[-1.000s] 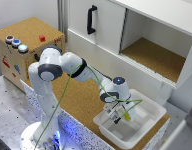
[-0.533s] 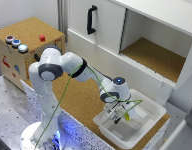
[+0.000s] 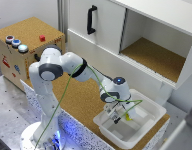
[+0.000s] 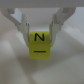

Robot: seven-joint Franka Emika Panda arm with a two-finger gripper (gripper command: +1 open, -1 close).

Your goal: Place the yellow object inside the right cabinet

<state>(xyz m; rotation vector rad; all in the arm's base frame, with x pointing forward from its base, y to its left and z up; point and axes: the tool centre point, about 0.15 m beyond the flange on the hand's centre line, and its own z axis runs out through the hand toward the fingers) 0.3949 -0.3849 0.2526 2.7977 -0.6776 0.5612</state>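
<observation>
Fingers (image 4: 56,26) of the claw (image 4: 39,30) sit on both sides of the yellow block (image 4: 40,43). In the wrist view they seem to touch its sides, so the claw looks closed on the block, but I cannot be sure how tight the hold is. The block has dark marks on its face.

The block is down inside the white tub (image 3: 146,102), which sits at the corner of the table nearest the camera, on the exterior view's right. The claw (image 3: 116,118) reaches into the tub from above.

If the hold is weak, the block could slip out and drop back into the tub when the arm lifts. The tub wall is close, so the claw could bump it and push the tub.

Farther back, past the table's far edge, is the open cabinet (image 3: 156,55) with the brown floor. It sits higher than the tub, and its front lip could catch the block if the arm goes in too low.
</observation>
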